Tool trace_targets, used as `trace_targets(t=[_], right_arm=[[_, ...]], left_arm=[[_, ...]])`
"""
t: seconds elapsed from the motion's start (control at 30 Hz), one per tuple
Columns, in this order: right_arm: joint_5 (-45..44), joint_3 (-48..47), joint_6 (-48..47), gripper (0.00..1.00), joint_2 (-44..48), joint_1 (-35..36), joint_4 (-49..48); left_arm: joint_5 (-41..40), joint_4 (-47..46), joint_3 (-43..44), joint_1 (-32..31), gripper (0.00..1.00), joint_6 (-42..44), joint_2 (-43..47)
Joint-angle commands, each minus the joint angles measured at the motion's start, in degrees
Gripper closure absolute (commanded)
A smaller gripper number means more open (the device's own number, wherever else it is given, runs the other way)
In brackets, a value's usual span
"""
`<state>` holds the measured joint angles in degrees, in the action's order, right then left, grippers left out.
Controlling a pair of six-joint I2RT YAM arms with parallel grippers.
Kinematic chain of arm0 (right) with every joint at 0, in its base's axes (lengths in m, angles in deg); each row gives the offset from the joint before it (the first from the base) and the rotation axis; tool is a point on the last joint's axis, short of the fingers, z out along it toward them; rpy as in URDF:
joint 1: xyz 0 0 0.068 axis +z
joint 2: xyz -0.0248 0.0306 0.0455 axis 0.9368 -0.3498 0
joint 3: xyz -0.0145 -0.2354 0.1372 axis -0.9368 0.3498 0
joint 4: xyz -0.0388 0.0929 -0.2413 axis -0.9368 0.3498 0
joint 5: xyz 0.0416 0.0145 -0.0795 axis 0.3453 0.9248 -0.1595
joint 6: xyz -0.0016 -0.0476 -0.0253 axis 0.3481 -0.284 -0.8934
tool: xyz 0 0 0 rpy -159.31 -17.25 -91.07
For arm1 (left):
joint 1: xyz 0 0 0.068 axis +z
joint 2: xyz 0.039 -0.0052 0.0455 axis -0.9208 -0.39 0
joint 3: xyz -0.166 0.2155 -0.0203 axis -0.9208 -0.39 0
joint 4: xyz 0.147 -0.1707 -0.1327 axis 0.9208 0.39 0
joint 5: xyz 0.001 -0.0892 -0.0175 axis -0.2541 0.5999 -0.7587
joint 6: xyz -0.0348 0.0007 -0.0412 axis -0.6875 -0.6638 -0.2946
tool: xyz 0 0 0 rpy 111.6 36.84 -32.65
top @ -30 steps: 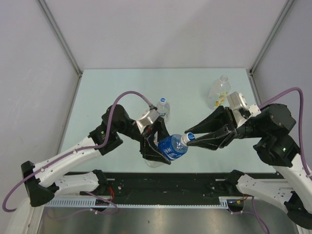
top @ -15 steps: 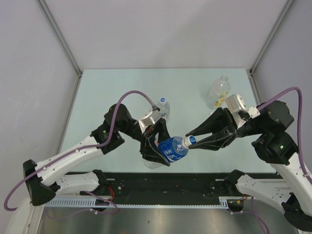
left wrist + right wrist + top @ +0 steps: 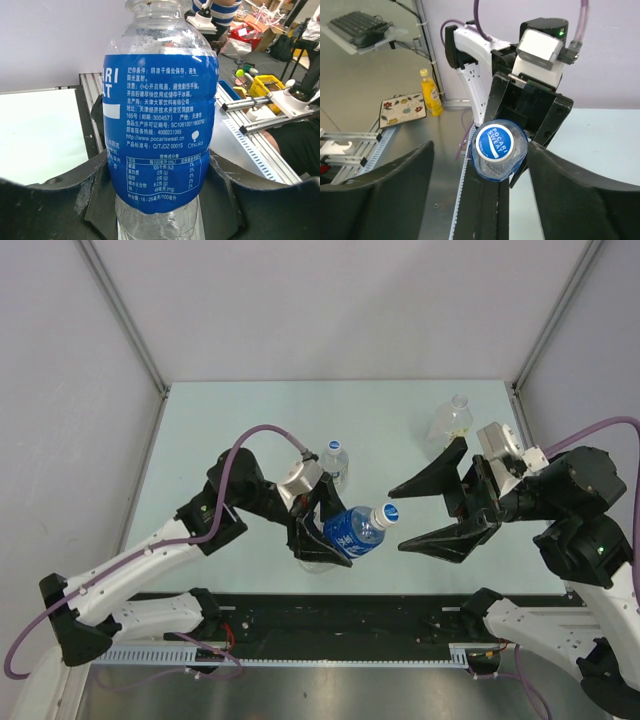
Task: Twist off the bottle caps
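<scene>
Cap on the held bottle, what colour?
The cap is blue with white lettering; right wrist view.

I hold the blue-labelled bottle [image 3: 350, 532] tilted off the surface [image 3: 230, 440] in my left jaws, its blue cap [image 3: 390, 512] on and pointing to my right. A white-and-blue-labelled bottle [image 3: 336, 462] stands upright just behind it. The wider yellowish-labelled bottle [image 3: 450, 426] stands well apart at far right.

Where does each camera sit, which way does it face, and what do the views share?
Top external: above and behind, looking down on the table; left arm and right arm both show.
Left wrist: on the left arm, looking along its jaws, shut on the blue-labelled bottle; only those jaws show.
Right wrist: on the right arm, facing the blue cap end-on; its open jaws flank it, left arm behind.
Shared: all three show that bottle.
</scene>
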<state>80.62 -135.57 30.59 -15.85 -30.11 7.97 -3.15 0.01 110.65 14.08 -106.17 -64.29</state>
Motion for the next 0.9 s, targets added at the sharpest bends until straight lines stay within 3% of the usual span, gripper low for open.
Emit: trace_targets(t=[0.0,0.1,0.2,0.33,0.4,0.6,0.7,0.87], right_arm=[[-5.41,-2.74,1.27,0.16,0.31,-0.31,0.95],[-16.27,-2.83,2.06,0.11,1.71,-0.4,0.52],[-30.15,-2.74,4.78,0.11,2.42,-0.31,-0.45],[-45.22,-2.74,11.11,0.16,1.55,-0.31,0.95],[-50.23,-2.48,14.54,0.18,0.75,-0.31,2.52],[-57.54,-0.55,20.95,0.2,-1.36,0.22,3.94],[-60.36,0.68,22.89,0.19,-1.97,1.53,3.68],[-63.26,1.21,23.51,0.19,-3.47,4.17,3.5]], left_arm=[[-2.04,1.06,1.5,0.32,1.0,3.43,1.08],[-8.18,2.9,1.24,0.32,1.0,5.45,2.22],[-21.08,3.52,0.27,0.24,1.0,7.38,3.71],[-34.19,1.77,-2.63,-0.46,1.0,8.88,4.77],[-44.89,2.03,-3.6,-3.18,1.0,12.37,5.21],[-77.67,1.42,-4.04,-15.13,1.0,23.72,3.19],[-89.17,0.28,-3.69,-18.39,1.0,26.01,0.12],[-99.59,-2.19,-2.9,-22.7,1.0,29.97,-4.97]])
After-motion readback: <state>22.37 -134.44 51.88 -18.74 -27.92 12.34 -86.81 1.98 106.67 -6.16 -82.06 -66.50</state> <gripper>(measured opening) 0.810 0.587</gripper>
